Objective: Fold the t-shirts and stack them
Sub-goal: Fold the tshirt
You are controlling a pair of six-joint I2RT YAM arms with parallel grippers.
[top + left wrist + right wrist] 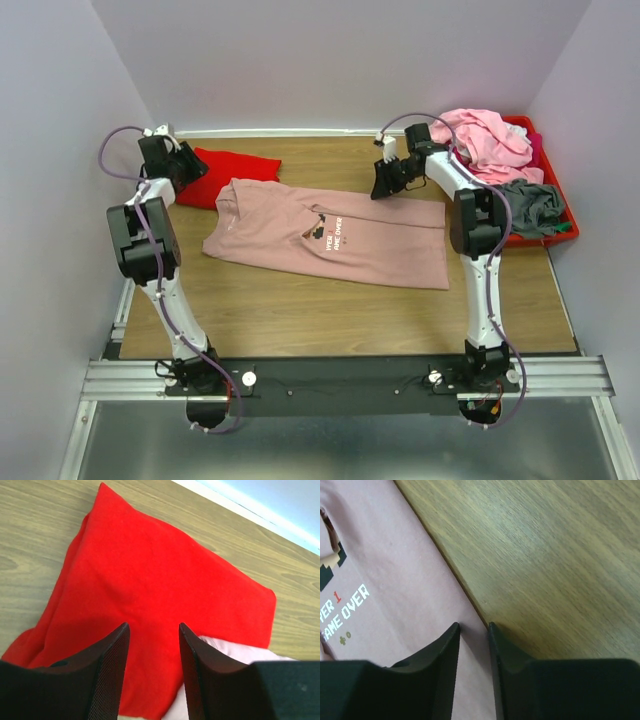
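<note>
1. Your right gripper [472, 667] has its jaws only narrowly apart over the edge of the dusty-pink t-shirt [395, 580]. The print lies to their left and the bare table [545, 555] to their right. You cannot tell whether any cloth is caught.
2. That edge runs just beside the right-hand finger, so a bite here may take only the top layer, or slip off onto wood.
3. Your left gripper [152, 672] has its jaws spread with nothing between them. The folded red t-shirt [150, 580] lies beneath and ahead of them.
4. Pink cloth shows just right of those jaws, touching the red. Closing here would likely leave the red t-shirt and its fold untouched.
5. If one side grips and the other misses, the pink t-shirt will probably drag askew.
</note>
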